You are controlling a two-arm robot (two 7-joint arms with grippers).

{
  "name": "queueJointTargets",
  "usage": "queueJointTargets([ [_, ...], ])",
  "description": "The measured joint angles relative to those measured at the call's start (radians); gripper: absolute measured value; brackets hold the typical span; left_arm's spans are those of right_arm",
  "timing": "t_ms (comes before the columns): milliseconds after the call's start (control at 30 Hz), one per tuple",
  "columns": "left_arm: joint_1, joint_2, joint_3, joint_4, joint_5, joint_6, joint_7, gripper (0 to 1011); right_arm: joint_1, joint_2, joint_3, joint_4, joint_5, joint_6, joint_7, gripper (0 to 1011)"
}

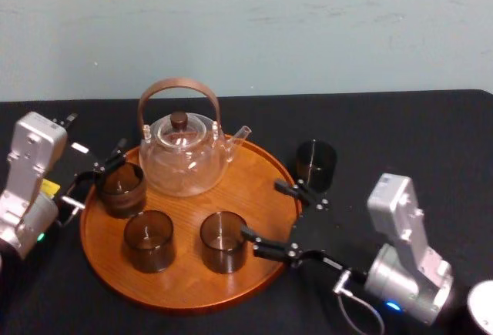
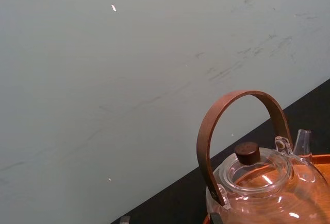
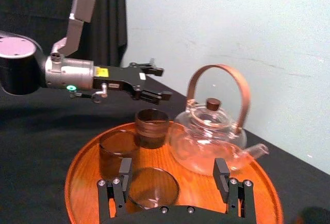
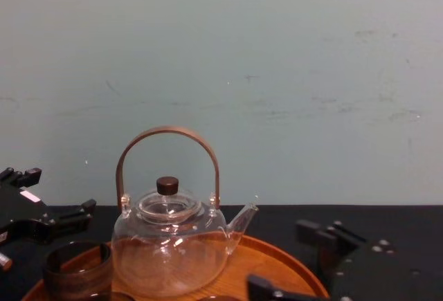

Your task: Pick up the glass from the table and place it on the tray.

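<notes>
One dark glass (image 1: 316,164) stands on the black table just right of the round orange-brown tray (image 1: 262,173). Three brown glasses stand on the tray: back left (image 1: 121,189), front left (image 1: 149,240) and front right (image 1: 223,241). My right gripper (image 1: 283,219) is open over the tray's right rim, between the front right glass and the glass on the table. In the right wrist view its fingers (image 3: 124,175) straddle the space before a tray glass (image 3: 152,193). My left gripper (image 1: 96,175) is open at the tray's left edge, beside and slightly above the back left glass (image 3: 151,126).
A clear glass teapot (image 1: 185,154) with a brown hoop handle sits at the back of the tray, close behind the glasses. A pale wall runs behind the table. Black tabletop spreads to the right of the tray and behind it.
</notes>
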Motion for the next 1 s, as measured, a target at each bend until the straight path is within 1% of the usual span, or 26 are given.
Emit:
queueJointTargets([
  [133, 0.000, 0.000, 0.000, 0.000, 0.000, 0.000, 0.000, 1001, -0.036, 0.021, 0.033, -0.019, 0.013, -0.012, -0.015, 1002],
  [400, 0.000, 0.000, 0.000, 0.000, 0.000, 0.000, 0.000, 1001, -0.085, 0.037, 0.087, -0.033, 0.025, -0.028, -0.042, 1002],
  [700, 0.000, 0.000, 0.000, 0.000, 0.000, 0.000, 0.000, 1001, -0.131, 0.034, 0.143, -0.029, 0.014, -0.035, -0.083, 1002],
  [1000, 0.000, 0.000, 0.000, 0.000, 0.000, 0.000, 0.000, 1001, -0.155, 0.020, 0.188, -0.011, 0.016, -0.035, -0.095, 1002],
])
